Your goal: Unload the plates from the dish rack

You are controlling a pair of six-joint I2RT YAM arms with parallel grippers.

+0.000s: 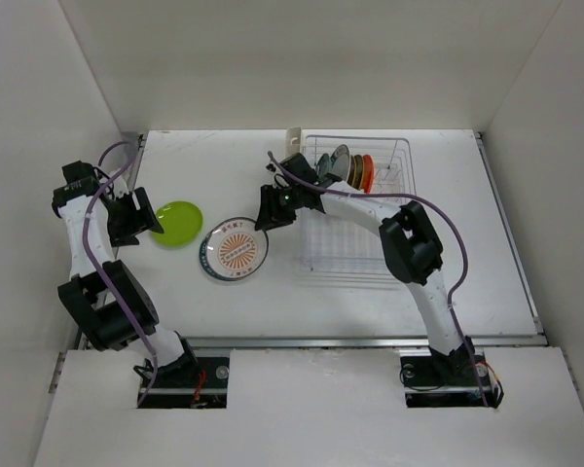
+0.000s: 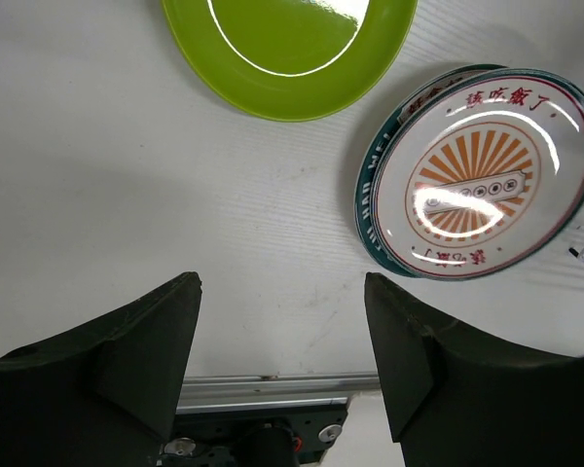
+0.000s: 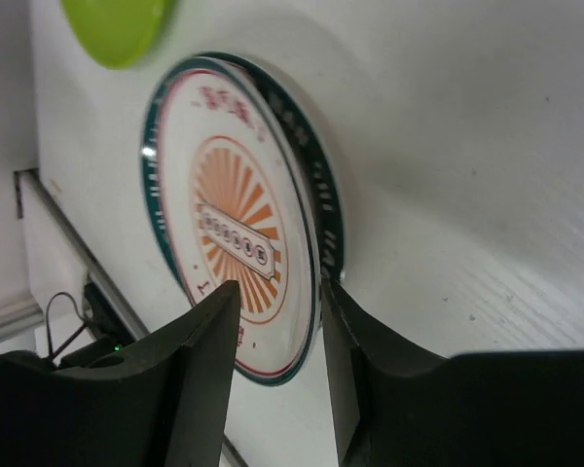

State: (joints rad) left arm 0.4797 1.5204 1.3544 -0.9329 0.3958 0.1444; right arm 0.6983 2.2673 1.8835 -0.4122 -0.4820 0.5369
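Observation:
The white plate with the orange sunburst (image 1: 233, 249) lies on a dark teal-rimmed plate (image 2: 363, 209) left of the dish rack (image 1: 389, 263). My right gripper (image 1: 273, 207) is open, its jaws either side of the sunburst plate's near rim (image 3: 229, 224), the right finger beside the teal rim (image 3: 326, 195). A lime green plate (image 1: 175, 223) lies flat further left. My left gripper (image 1: 136, 216) is open and empty beside it; in its wrist view (image 2: 282, 292) the green plate (image 2: 287, 49) and the sunburst plate (image 2: 487, 175) lie ahead. Several plates (image 1: 355, 167) stand upright in the rack's far end.
A small white cup holder (image 1: 294, 136) is fixed at the rack's far left corner. White walls enclose the table on three sides. The table's metal front edge (image 2: 273, 389) runs behind my left gripper. The green plate shows at the top of the right wrist view (image 3: 117, 24).

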